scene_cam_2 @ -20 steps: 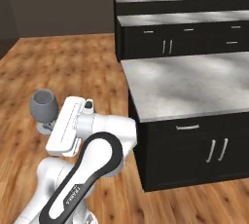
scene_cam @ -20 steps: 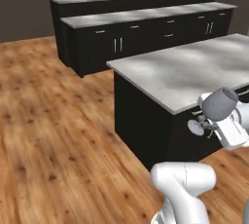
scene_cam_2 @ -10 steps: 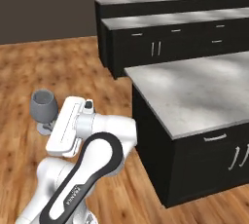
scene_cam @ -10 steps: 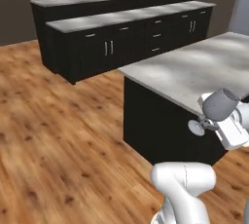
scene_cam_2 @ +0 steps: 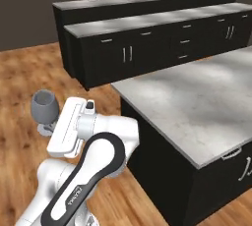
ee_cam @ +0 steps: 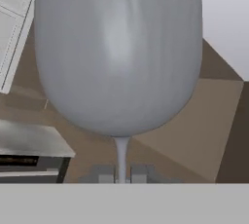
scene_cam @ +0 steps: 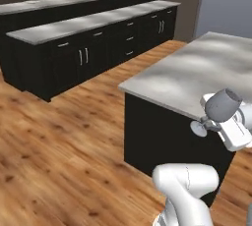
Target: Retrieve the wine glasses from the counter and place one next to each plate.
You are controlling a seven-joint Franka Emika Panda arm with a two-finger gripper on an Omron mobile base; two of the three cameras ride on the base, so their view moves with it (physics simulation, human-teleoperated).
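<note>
One wine glass (scene_cam: 224, 106), grey and opaque, is held by its stem in my gripper (scene_cam: 211, 124), which is shut on it. The glass hangs in the air in front of the near edge of the marbled counter (scene_cam: 197, 77). From the other side, the wine glass (scene_cam_2: 44, 106) shows above the wooden floor, left of the counter (scene_cam_2: 197, 107), with the gripper (scene_cam_2: 49, 129) below its bowl. In the hand view the bowl of the wine glass (ee_cam: 119, 47) looms close, and its thin stem runs down between the fingertips of the gripper (ee_cam: 121, 174). The plates are out of view.
A long black cabinet run (scene_cam: 88, 48) with a grey top and a higher ledge behind it stands across the wooden floor (scene_cam: 59, 146). It appears again as the cabinet run (scene_cam_2: 147, 43). Open floor (scene_cam_2: 19, 72) lies to the left.
The whole scene has slid left in both base views, so the base has moved. The glass stays gripped in the same place relative to the arm.
</note>
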